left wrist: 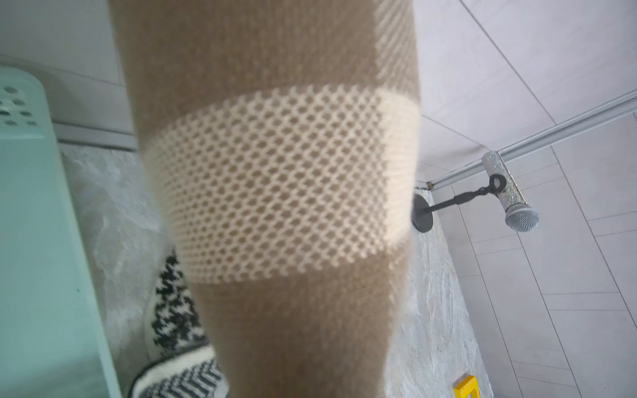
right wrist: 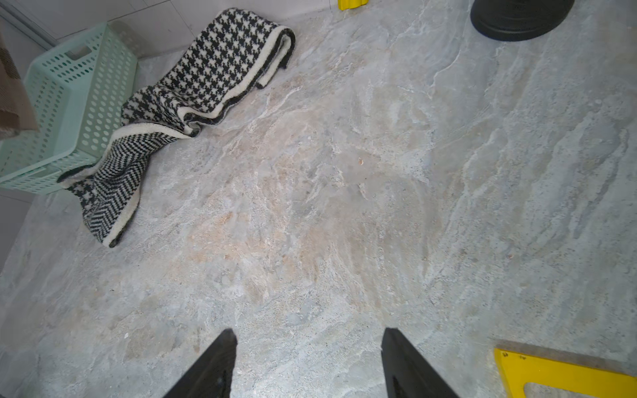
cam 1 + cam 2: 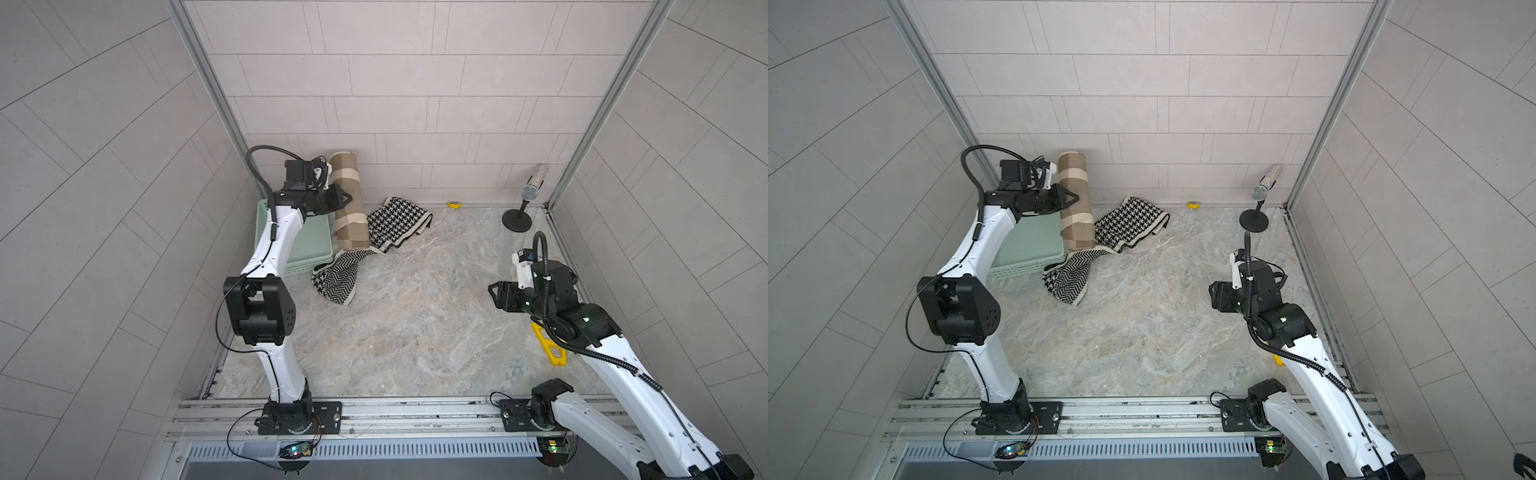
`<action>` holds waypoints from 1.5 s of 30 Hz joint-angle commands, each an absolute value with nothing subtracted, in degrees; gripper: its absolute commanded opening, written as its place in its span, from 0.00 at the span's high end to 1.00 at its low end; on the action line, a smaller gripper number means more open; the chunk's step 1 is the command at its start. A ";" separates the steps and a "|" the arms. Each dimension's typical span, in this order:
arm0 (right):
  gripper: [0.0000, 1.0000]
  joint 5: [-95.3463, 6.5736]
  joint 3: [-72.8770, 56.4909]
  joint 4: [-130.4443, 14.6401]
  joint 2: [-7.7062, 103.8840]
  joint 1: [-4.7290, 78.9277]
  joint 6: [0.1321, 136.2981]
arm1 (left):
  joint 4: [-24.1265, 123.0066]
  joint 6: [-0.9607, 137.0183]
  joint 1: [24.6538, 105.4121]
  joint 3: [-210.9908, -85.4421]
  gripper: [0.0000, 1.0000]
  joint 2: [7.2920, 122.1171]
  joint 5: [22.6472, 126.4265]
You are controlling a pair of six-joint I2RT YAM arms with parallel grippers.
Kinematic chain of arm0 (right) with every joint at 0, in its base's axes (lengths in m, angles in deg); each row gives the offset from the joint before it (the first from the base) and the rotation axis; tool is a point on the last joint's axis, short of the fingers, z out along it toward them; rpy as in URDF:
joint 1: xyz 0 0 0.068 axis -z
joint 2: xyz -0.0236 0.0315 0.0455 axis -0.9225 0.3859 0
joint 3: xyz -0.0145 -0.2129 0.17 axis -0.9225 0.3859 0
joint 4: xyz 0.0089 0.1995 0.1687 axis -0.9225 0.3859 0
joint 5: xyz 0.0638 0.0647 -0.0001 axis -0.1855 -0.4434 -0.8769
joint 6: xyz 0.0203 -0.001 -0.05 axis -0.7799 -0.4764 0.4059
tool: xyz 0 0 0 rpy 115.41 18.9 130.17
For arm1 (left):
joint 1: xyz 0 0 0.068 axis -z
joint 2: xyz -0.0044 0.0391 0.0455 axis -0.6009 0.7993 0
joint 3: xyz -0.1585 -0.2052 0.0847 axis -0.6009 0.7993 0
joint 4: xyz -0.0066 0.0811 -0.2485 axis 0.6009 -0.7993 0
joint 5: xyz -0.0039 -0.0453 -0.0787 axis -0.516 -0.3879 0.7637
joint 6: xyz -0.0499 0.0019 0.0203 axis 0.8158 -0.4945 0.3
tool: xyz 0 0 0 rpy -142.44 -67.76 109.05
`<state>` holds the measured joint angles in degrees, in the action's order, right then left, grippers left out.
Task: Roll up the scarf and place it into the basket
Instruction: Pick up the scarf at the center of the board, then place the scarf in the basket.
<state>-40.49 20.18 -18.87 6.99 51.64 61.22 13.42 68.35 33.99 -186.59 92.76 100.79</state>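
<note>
By basket (image 3: 299, 268), L end effector (image 3: 347, 198) clamps rolled scarf (image 3: 351, 216), elbow bent; R end effector (image 2: 308, 332) spread.

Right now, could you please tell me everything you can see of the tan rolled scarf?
The rolled scarf is a long, tight cylinder of soft tan knit with cream bands. In the left wrist view one band shows a cream-and-tan honeycomb pattern. The left gripper clamps it near the middle and holds it tilted, far end raised. The near end is low beside the basket, over the black-and-white scarf. I cannot tell whether that end touches the scarf below.
</note>
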 commanded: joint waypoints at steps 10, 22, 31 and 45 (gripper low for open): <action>0.28 -26.86 21.28 -13.14 3.52 52.01 58.79 | 0.16 58.54 19.98 -215.98 1.00 119.61 119.54; 0.27 -24.28 19.61 -12.48 3.51 52.01 57.35 | 0.49 56.46 17.36 -216.84 1.00 128.91 119.47; 0.27 -24.95 19.26 -13.26 4.48 52.01 56.77 | 0.16 59.49 18.74 -215.41 1.00 132.33 120.85; 0.27 -26.11 19.23 -14.46 5.52 52.01 56.86 | 5.26 69.03 19.61 -216.53 0.42 141.10 124.40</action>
<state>-26.15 20.92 -14.21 5.53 51.73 57.26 2.95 65.40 18.69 -215.36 138.92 123.17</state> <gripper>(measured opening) 0.734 0.461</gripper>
